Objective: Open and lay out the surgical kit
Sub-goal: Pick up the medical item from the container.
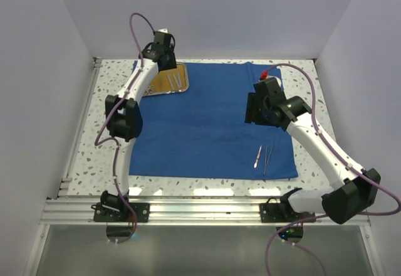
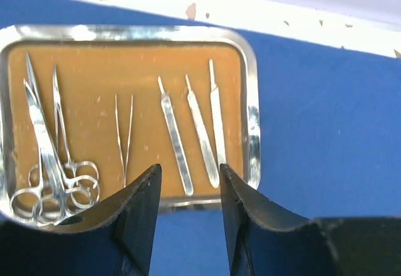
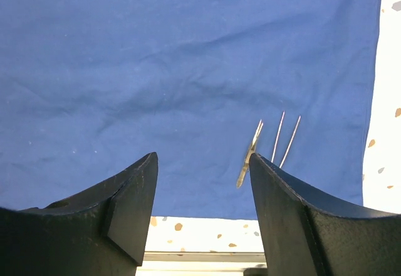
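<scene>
Left wrist view: with left tool (image 2: 189, 172) released over tray (image 2: 252, 125) at far-left corner of bench (image 1: 88, 150), lower squarely, straddle one scalpel (image 2: 175, 141) handle, clench gently. With right tool (image 3: 202, 160), likewise released, wait above cloth (image 3: 156, 56).

tray (image 1: 178, 78) partly behind left arm (image 1: 143, 81) | forceps (image 2: 44, 157) rings partly behind left claw (image 2: 189, 170)

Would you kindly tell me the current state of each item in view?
Cloth: spread flat.
Tray: on cloth, holding instruments.
Two tools: laid out on cloth.
Left gripper: open, over tray.
Right gripper: open, over cloth.
</scene>
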`<state>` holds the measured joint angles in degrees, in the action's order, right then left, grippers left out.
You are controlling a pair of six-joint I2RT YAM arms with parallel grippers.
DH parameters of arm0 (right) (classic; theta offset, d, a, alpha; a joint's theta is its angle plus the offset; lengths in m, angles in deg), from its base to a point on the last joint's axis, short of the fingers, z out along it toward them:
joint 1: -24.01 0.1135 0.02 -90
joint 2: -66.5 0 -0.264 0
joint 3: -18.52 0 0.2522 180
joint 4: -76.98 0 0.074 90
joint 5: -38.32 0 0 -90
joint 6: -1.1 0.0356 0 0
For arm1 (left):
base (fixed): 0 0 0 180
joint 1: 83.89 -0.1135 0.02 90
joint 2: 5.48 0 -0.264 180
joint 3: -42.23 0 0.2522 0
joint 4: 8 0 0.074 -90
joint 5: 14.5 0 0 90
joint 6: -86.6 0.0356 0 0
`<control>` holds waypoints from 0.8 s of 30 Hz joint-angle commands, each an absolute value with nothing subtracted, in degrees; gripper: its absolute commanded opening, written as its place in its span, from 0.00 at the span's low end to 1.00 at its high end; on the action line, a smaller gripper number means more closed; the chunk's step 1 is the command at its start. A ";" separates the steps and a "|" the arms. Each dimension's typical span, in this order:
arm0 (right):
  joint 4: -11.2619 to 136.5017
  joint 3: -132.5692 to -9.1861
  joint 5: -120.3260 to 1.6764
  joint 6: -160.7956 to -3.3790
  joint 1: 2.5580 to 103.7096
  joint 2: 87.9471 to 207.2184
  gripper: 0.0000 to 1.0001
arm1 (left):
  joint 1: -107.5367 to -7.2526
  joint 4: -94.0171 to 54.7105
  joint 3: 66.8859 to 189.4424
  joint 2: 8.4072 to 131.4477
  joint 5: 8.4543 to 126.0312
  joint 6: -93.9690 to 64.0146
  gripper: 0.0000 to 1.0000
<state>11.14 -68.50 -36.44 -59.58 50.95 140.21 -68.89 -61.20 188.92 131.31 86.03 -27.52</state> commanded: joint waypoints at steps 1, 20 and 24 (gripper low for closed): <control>10.22 -72.49 -36.39 -60.78 50.73 142.35 0.64 | -69.57 -54.71 190.99 134.61 88.86 -24.75 0.46; 11.18 -77.16 -37.01 -61.39 50.73 151.49 0.63 | -73.87 -51.38 182.56 136.90 87.20 -24.84 0.42; 11.01 -77.51 -36.74 -61.48 50.64 151.93 0.63 | -74.66 -51.64 181.59 137.43 86.75 -25.19 0.42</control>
